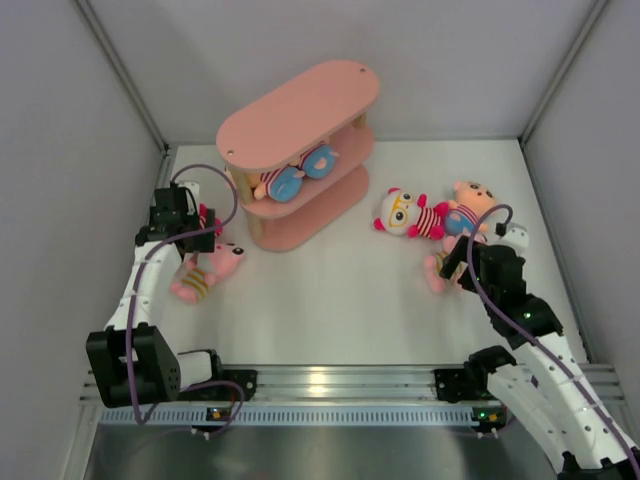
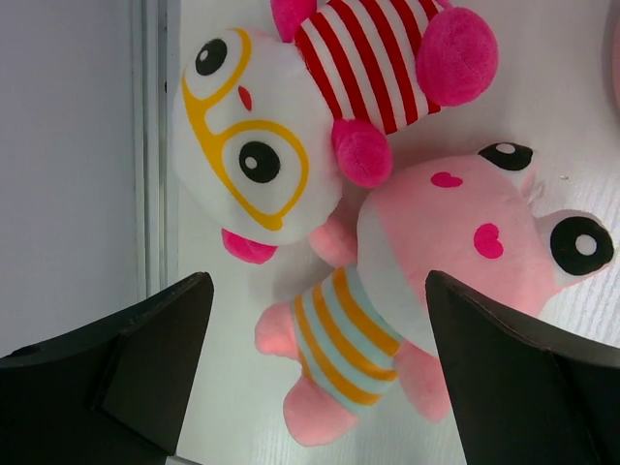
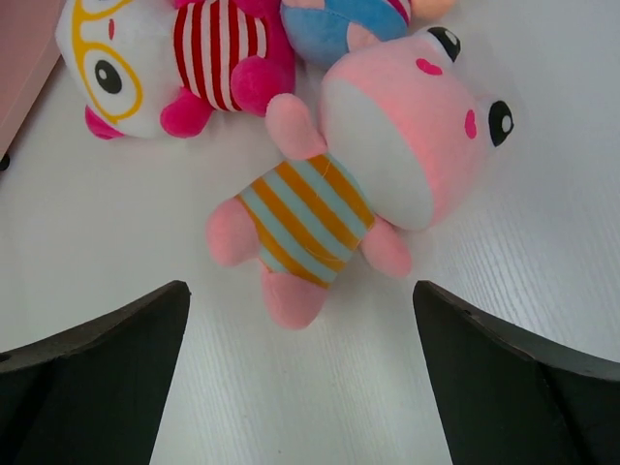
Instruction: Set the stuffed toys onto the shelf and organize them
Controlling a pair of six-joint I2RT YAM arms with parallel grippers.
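Observation:
The pink shelf (image 1: 300, 115) stands at the back, left of centre, and two stuffed toys with round blue bottoms lie on its middle board. My left gripper (image 1: 190, 235) hangs open over two stuffed toys near the left wall. One is a white-headed toy with yellow glasses (image 2: 252, 145). The other is a pink toy (image 2: 436, 242), and its striped body lies between the open fingers (image 2: 145, 358). My right gripper (image 1: 465, 255) is open above another pink striped toy (image 3: 387, 145). A white glasses toy (image 3: 126, 68) and a blue-bottomed one (image 3: 339, 24) lie beyond it.
The grey enclosure walls stand close on the left (image 1: 60, 150) and right (image 1: 600, 180). A metal rail (image 1: 330, 385) runs along the near edge between the arm bases. A corner of the shelf (image 3: 19, 58) shows in the right wrist view.

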